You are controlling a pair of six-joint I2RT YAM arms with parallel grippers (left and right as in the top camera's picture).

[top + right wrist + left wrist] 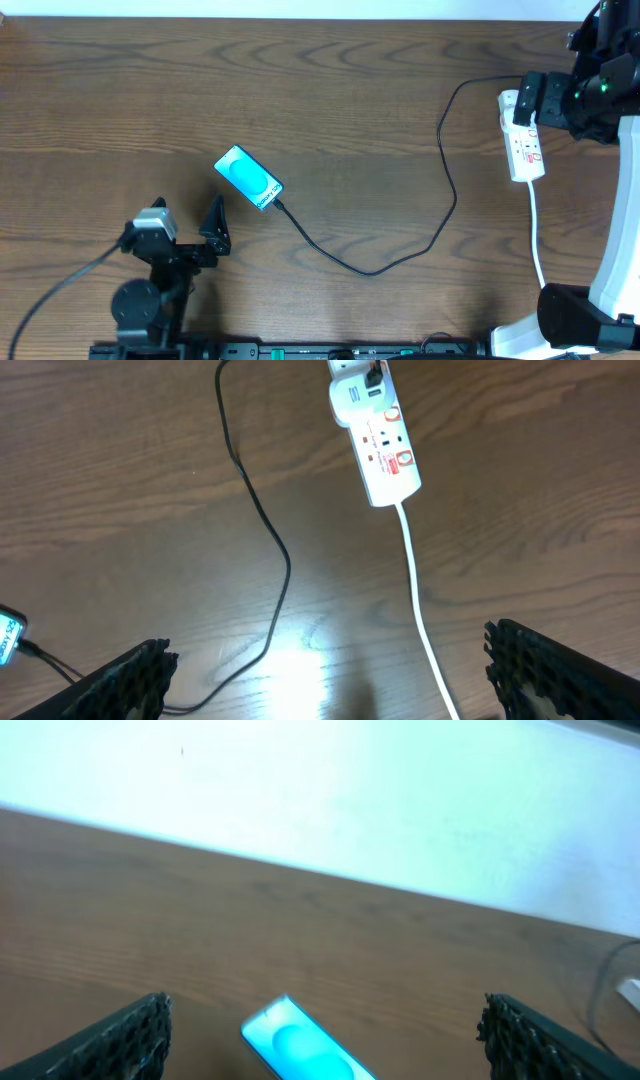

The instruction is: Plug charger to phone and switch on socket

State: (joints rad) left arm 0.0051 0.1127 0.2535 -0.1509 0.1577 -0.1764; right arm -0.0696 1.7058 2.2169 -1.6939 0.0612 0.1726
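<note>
Overhead view | left gripper (328, 1015) spread wide, empty, facing small cyan-screened, black-edged phone (248, 178) left of table centre | phone's long axis diagonal, far-left to near-right | thin black charger cable (372, 270) meets its near-right end | right gripper (340, 685) wide, empty, near narrow white red-marked power strip (526, 150) | likely step: press the switch squarely with one fingertip.

Black ribbed claw fingers (128, 1038)
</note>
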